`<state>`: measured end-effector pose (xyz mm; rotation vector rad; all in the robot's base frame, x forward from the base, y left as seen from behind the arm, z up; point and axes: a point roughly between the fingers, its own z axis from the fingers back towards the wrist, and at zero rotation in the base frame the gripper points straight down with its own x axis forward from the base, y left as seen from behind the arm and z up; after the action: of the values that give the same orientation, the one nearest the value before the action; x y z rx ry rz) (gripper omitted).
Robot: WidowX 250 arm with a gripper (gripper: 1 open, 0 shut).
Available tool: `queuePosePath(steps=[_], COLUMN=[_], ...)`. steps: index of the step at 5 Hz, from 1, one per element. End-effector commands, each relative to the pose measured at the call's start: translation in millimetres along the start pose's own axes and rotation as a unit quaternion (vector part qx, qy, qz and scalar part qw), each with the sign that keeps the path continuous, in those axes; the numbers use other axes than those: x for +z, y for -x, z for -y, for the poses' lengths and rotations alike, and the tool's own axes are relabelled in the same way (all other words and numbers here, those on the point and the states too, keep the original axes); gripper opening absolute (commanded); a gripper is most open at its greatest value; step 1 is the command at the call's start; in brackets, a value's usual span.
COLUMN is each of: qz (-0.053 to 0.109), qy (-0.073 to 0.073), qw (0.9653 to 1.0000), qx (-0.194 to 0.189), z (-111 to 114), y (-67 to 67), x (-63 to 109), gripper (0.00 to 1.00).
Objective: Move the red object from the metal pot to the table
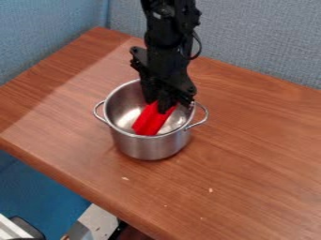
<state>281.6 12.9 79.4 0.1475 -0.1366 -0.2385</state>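
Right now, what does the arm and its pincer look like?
The arm is black all over, built of blocky, angular segments with what looks like thin dark cabling along them. The pincer is black too, with narrow straight fingers. No markings or labels are legible at this resolution.

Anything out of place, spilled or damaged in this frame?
Nothing is spilled or damaged. The red bar lies slanted inside the metal pot, not on the table, with the gripper reaching down into the pot right above it. A few pale specks dot the table near its front edge.
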Motion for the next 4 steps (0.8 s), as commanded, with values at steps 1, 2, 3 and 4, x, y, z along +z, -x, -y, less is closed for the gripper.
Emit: queuePosePath(steps=[1, 2, 3, 4], qz=[0.018, 0.013, 0.008, 0.003], qy=[-0.009, -0.008, -0.006, -0.006], qw=[0.9998, 0.9999, 0.9999, 1.0000], qx=[-0.008, -0.007, -0.006, -0.007], z=[-1, -1, -1, -1], y=[-7.5, -6.8, -6.0, -5.1], x=[9.8, 5.4, 1.5, -3.5], gripper=[1.00, 1.00, 1.00, 1.00])
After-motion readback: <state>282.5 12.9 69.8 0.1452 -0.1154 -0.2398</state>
